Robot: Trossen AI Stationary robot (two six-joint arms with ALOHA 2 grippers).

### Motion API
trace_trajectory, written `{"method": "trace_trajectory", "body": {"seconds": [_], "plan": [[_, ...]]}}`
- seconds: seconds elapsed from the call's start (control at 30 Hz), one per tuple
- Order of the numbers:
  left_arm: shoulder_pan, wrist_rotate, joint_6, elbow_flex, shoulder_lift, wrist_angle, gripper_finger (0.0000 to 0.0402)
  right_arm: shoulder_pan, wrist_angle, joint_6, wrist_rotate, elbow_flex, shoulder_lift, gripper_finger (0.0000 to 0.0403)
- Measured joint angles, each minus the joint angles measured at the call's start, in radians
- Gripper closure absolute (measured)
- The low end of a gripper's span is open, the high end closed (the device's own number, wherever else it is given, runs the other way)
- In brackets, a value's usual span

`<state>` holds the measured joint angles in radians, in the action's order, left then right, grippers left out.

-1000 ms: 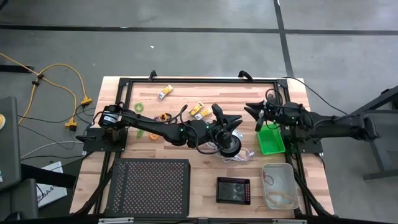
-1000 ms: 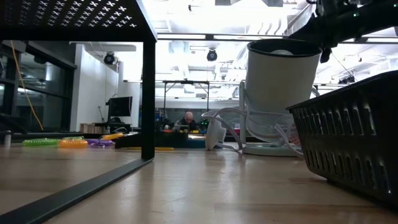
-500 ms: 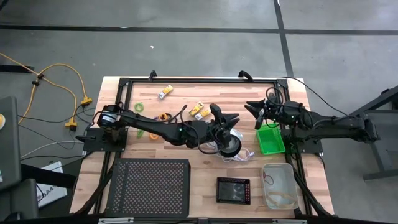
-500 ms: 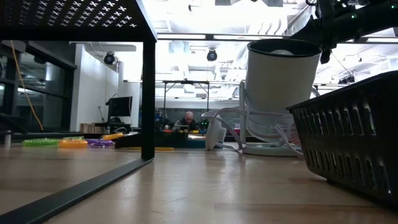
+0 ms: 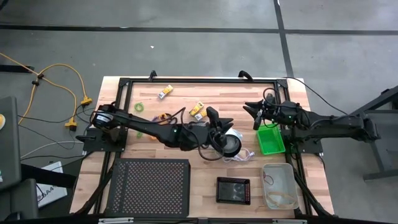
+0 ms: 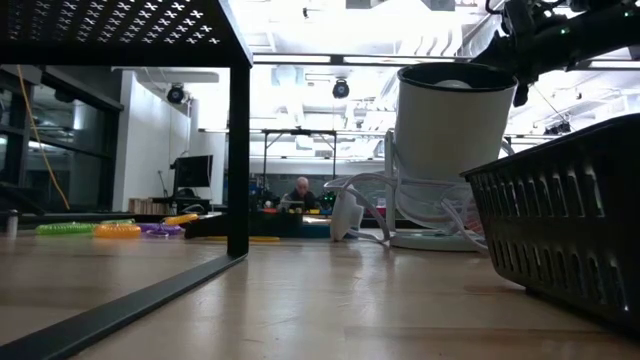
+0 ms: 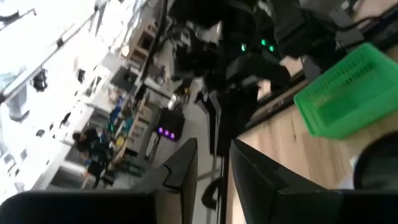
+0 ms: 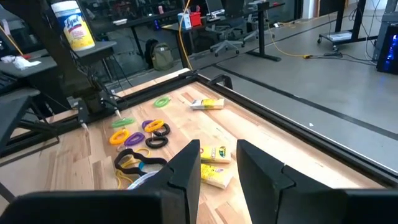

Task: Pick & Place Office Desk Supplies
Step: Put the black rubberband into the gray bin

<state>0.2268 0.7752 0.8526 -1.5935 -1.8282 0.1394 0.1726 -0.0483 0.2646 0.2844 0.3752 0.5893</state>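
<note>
The desk supplies lie flat on the wooden table's far left half. They include yellow-and-white packs point(image 5: 199, 111) point(image 8: 211, 171) and green point(image 8: 161, 101), orange point(image 8: 119, 135) and purple point(image 8: 151, 125) loops. My left gripper point(image 5: 219, 124) point(image 7: 213, 174) hangs level above the table's middle, over the far rim of the round white-and-black object point(image 5: 231, 144). It is open by a narrow gap, with nothing plainly in it. My right gripper point(image 5: 254, 113) point(image 8: 217, 165) hovers near the far right, by the green tray point(image 5: 270, 140), open and empty.
The round object's white cord point(image 5: 247, 154) trails toward the right. A clear tray point(image 5: 280, 186) with cords in it stands at the near right. A small black box point(image 5: 233, 190) and a black perforated tray point(image 5: 149, 185) stand along the near edge. A black frame point(image 5: 199, 79) rims the table.
My left gripper has drawn back a little toward the table's left and its wrist has turned, so more of the round object shows beside it. The object and the supplies have stayed put.
</note>
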Motion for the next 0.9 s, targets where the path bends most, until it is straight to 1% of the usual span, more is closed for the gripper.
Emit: {"method": "trace_trajectory", "body": {"seconds": [0.17,0.3,0.37,0.53,0.63,0.83,0.9], "plan": [[-0.018,0.094,-0.135,-0.001,0.053,-0.122,0.0311,0.000,0.001,0.000,0.000,0.000,0.015,0.0311],[-0.062,0.106,-0.300,-0.002,0.089,-0.307,0.0311,0.000,0.000,0.000,0.000,0.000,0.029,0.0311],[-0.087,0.072,-0.377,-0.001,0.110,-0.410,0.0311,0.000,0.000,0.000,0.000,0.000,0.036,0.0311],[-0.159,-0.063,-0.523,-0.001,0.144,-0.613,0.0311,0.000,0.000,0.000,0.001,0.000,0.055,0.0311],[-0.206,-0.114,-0.605,-0.001,0.162,-0.690,0.0311,0.000,-0.001,0.000,0.001,0.000,0.064,0.0311],[-0.302,-0.291,-0.784,0.000,0.165,-0.834,0.0311,0.000,0.000,0.000,0.001,0.000,0.083,0.0311],[-0.325,-0.309,-0.851,0.000,0.167,-0.880,0.0311,0.000,0.001,0.000,0.001,0.000,0.087,0.0311]]}}
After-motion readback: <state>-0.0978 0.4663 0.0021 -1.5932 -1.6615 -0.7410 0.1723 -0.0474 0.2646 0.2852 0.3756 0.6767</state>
